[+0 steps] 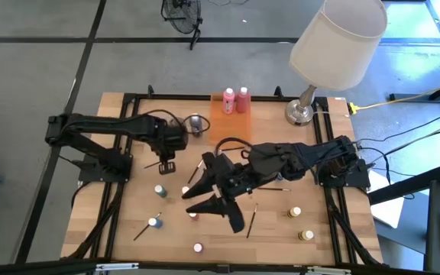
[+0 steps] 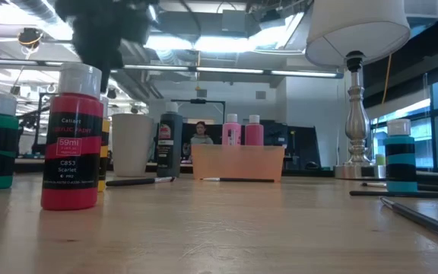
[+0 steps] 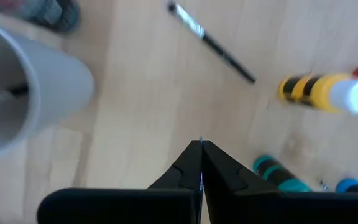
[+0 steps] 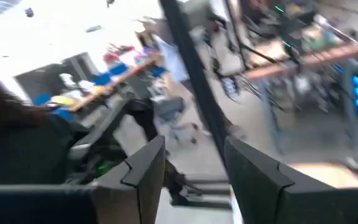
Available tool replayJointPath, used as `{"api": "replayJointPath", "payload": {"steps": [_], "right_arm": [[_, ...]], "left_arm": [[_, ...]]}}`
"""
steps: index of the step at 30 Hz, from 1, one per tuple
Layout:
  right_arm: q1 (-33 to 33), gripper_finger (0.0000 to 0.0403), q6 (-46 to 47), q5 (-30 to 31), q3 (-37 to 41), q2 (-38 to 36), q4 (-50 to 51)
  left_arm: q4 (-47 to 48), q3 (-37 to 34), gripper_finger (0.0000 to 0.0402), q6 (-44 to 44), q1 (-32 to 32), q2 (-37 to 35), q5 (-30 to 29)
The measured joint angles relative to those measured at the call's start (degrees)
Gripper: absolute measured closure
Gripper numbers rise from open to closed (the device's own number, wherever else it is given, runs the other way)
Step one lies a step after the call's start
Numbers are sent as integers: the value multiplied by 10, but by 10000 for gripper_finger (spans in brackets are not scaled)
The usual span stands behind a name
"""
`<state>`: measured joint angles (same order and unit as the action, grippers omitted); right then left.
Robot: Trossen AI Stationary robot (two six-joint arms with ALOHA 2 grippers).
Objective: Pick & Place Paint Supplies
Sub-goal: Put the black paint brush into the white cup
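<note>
Biggest worry here: the right gripper (image 4: 191,180) is tipped up over the middle of the table (image 1: 121,229), wrist camera seeing only the room, so it has no view of what's below and could knock over a paint pot (image 1: 160,190) or roll a brush (image 1: 252,220) when it comes back down. Its fingers are spread partway with nothing visible between them. The left gripper (image 3: 201,149) has its fingers pressed together on a thin brush, hovering near the grey cup (image 1: 195,124). Supplies look tiny: white-capped pots and thin dark brushes scattered across the table, two pink bottles (image 1: 235,100) already in the orange tray (image 1: 218,111) at the back.
</note>
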<state>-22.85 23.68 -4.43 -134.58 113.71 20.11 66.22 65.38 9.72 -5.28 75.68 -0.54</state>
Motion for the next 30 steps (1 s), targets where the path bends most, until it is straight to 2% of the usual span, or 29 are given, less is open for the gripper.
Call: {"api": "replayJointPath", "payload": {"steps": [9, 13, 18, 24, 30], "right_arm": [[-22, 232, -76, -9, 0, -2, -24], [-28, 232, -112, -18, 0, -4, -16], [-28, 232, -133, -36, 0, -13, 3], [-28, 232, -137, -53, 0, -15, 28], [-27, 232, -145, -52, 0, -15, 70]], "left_arm": [[-5, 87, 400, 23, 0, -85, -37], [-48, 93, 400, 53, 2, -144, -69], [-160, 73, 400, 61, 15, -227, -133], [-279, 38, 400, 51, 16, -296, -135], [-354, -57, 400, 58, 16, -355, -126]]}}
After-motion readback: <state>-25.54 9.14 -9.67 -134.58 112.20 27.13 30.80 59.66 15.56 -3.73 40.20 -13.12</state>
